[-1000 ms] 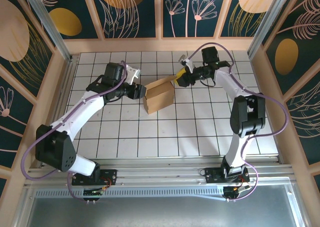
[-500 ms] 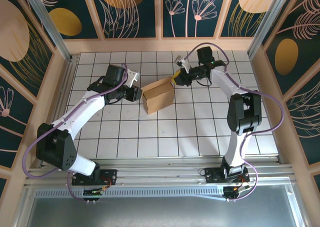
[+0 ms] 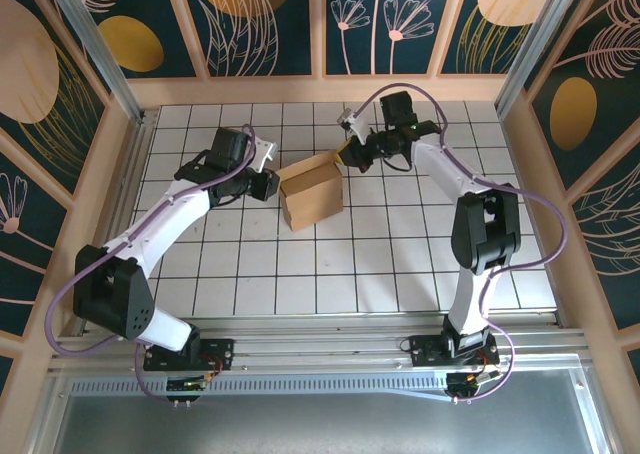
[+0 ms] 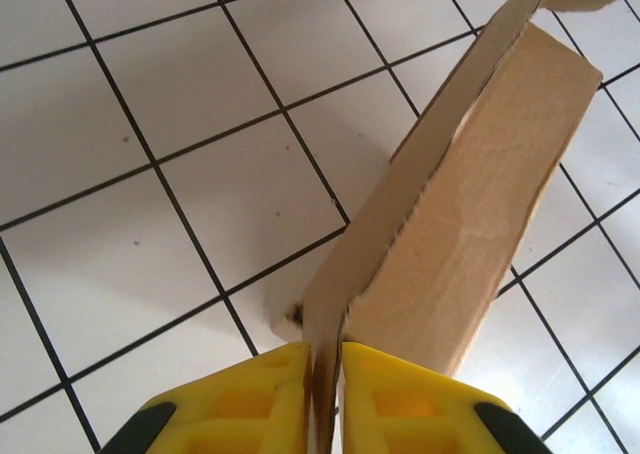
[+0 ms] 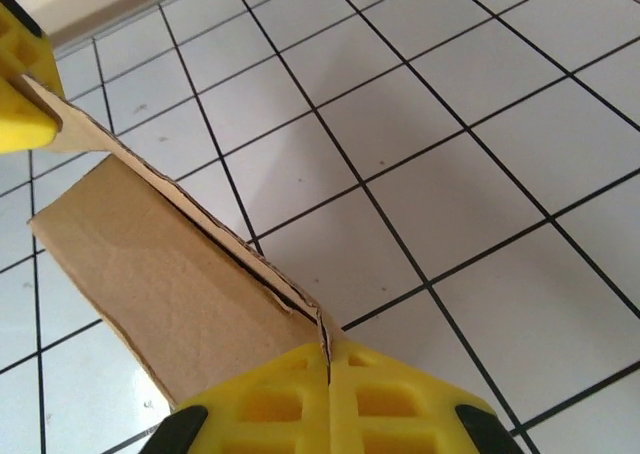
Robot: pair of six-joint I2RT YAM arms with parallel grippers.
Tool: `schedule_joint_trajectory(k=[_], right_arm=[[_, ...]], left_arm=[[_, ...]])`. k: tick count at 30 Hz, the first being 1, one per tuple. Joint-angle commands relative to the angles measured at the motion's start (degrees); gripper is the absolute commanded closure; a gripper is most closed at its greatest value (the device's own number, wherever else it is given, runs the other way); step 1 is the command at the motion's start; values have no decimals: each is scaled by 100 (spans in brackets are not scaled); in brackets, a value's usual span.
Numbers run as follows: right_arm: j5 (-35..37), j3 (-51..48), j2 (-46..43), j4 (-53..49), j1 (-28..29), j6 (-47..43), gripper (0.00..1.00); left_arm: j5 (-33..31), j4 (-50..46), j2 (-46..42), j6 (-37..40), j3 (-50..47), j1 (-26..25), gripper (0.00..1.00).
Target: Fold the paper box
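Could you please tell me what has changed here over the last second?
Both end effectors took hold of the paper box: the left end effector pinches its left edge, the right end effector, having swung left, its far flap. The box slid slightly left. It stays standing on the tiled table.

Overhead view facing down, close wrist views, all sharing paper box [image 3: 312, 192]

Counter [image 3: 400, 264]: white tiles, black grid lines, small dark specks.
Back wall [image 3: 270, 24]: dark floral panels in wooden frames.
Near edge: metal rail [image 3: 330, 346] spanning the width.
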Motion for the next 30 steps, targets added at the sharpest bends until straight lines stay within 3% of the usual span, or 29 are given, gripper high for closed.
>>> schedule_joint_trajectory(k=[1,12,17,30], right_arm=[[875,-456,-493,308,232,678,95],[2773,-1753,-1581,1666,794,1515,97],[2857,-2017,-1819,1879,801,1507,97],[2986,-2114,-1912,2034,931,1838,99]], left_arm=[[-184,-68,224,111,289,7,85],[-426,-151,341,-253,504,7,90],[-553,-307,190,-302,451,7,76],[-323,-149,365,-488,598,7,92]])
